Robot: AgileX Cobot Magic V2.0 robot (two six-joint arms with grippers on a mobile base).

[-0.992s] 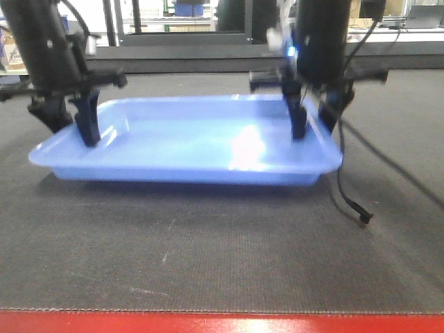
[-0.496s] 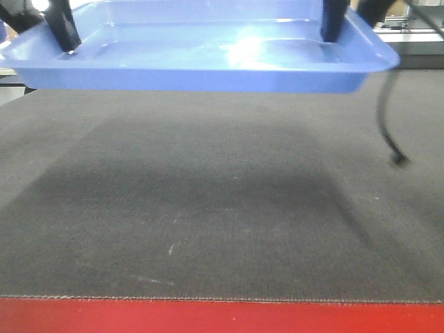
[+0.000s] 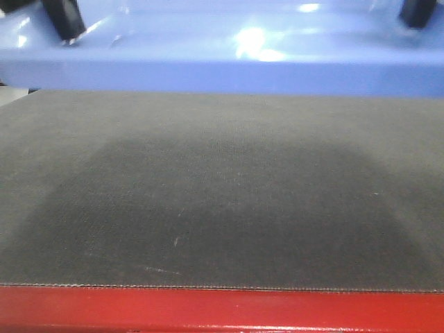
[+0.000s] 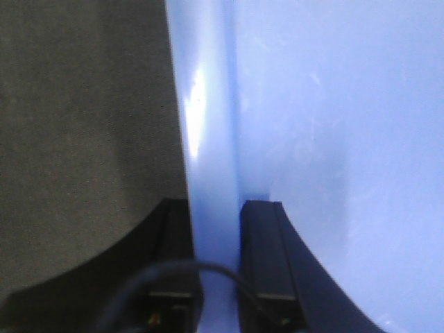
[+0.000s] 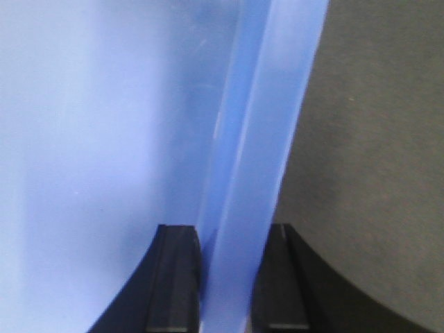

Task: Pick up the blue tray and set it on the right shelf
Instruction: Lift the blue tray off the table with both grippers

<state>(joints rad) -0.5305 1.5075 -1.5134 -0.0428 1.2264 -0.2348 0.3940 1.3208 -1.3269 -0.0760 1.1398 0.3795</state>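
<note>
Grips tray [image 3: 222, 69] at opposite ends: left gripper [image 4: 216, 208] and right gripper [image 5: 227, 232] each clamped across rim and wall. Holds it clear above mat [image 3: 222, 208]. Likely light, stiff, glossy-slick; best pinched at the flared rim, level.

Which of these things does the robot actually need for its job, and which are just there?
Part of the job:
- tray, held up in the air
- left gripper, clamped on one rim
- right gripper, clamped on the opposite rim
- shelf: not in view

Just there:
- grey mat
- red table edge
</note>
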